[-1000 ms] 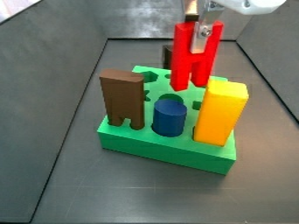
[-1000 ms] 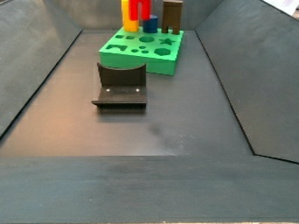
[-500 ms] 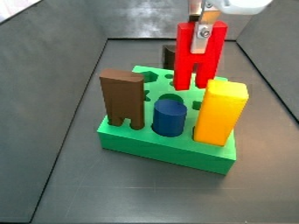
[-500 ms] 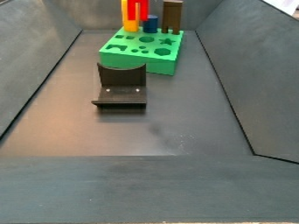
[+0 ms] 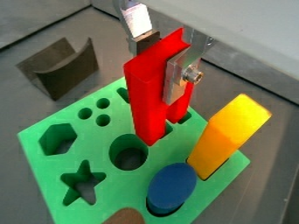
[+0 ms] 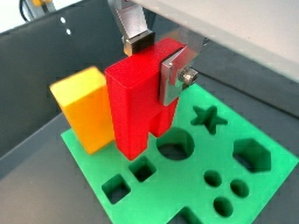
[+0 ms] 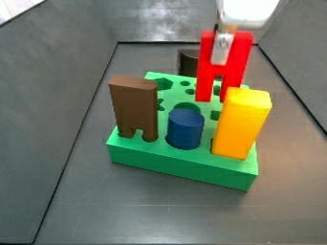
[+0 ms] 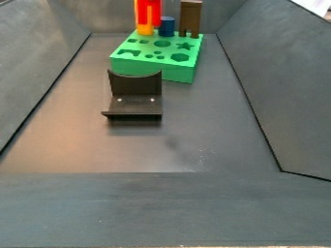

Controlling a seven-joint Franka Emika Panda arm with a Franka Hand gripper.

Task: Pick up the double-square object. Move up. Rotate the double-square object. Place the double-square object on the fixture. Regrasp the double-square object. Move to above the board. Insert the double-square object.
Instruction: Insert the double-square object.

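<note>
My gripper (image 5: 160,57) is shut on the double-square object (image 5: 152,92), a tall red stepped block that it holds upright by its top end. Both wrist views show silver fingers (image 6: 173,74) pressed on its two sides. The object's lower end hangs above the green board (image 5: 59,149), by the square holes (image 6: 131,175). In a side view the red object (image 7: 220,67) stands over the board's far part (image 7: 179,158), with the gripper (image 7: 228,40) above it. The fixture (image 8: 134,92) stands apart from the board.
A yellow block (image 7: 243,120), a blue cylinder (image 7: 185,126) and a brown notched block (image 7: 133,107) stand in the board, close around the red object. Grey sloped walls (image 8: 39,87) enclose the floor. The fixture (image 5: 65,68) lies beyond one board corner.
The gripper and the red object have come down a little and shifted slightly right, closer to the board. Nothing else has moved.
</note>
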